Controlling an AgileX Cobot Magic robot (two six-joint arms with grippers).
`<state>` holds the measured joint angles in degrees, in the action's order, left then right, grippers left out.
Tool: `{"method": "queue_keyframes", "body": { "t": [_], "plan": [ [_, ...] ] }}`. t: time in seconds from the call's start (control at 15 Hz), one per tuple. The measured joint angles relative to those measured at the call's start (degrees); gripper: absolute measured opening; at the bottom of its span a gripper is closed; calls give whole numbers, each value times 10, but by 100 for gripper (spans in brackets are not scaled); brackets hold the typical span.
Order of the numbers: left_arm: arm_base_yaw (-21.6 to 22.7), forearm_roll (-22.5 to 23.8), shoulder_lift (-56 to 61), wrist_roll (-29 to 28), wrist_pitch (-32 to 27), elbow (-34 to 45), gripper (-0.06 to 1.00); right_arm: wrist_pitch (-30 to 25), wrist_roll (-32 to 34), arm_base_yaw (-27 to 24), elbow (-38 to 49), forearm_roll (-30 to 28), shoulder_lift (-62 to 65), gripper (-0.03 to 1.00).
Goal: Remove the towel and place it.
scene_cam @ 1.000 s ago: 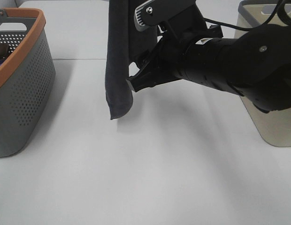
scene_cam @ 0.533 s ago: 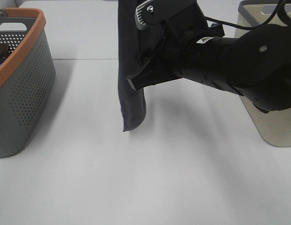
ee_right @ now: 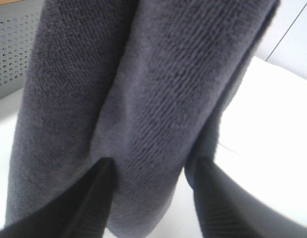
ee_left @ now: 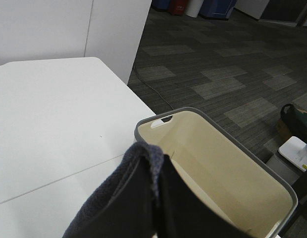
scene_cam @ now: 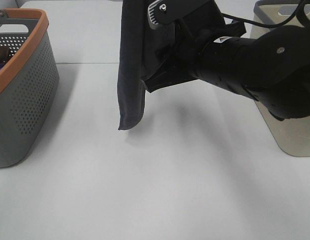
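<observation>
Towel (scene_cam: 131,75) hangs down from the top edge, upper middle of the high view, lower corner near the table (scene_cam: 170,195) — basket (scene_cam: 25,100) at left, bin (scene_cam: 287,135) at right. We see the left gripper (ee_left: 158,198) clamped on its top fold; the right gripper (ee_right: 151,171) straddles it, fingers apart.

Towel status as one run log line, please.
towel: hanging vertically | left gripper: shut on towel | right gripper: open, fingers either side of towel

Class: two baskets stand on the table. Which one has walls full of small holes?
The grey, orange-rimmed basket on the left of the high view; the beige basket on the right has smooth walls.
</observation>
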<state>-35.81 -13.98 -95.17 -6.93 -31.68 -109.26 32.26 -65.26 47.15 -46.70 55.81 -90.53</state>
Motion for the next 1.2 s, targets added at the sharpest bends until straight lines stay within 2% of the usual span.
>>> {"method": "queue_keyframes", "body": {
  "t": [0.27, 0.47, 0.67, 0.87, 1.2],
  "plan": [
    [0, 1, 0, 1, 0, 0, 0, 42, -71, 0, 0, 97, 0, 43],
    [0, 22, 0, 1, 0, 0, 0, 41, -91, 0, 0, 115, 10, 43],
    [0, 30, 0, 1, 0, 0, 0, -1, -94, 0, 0, 115, 39, 43],
    [0, 30, 0, 1, 0, 0, 0, -76, -88, 0, 0, 105, 65, 43],
    [0, 30, 0, 1, 0, 0, 0, -167, -11, 0, 0, 14, 77, 43]
  ]
}}
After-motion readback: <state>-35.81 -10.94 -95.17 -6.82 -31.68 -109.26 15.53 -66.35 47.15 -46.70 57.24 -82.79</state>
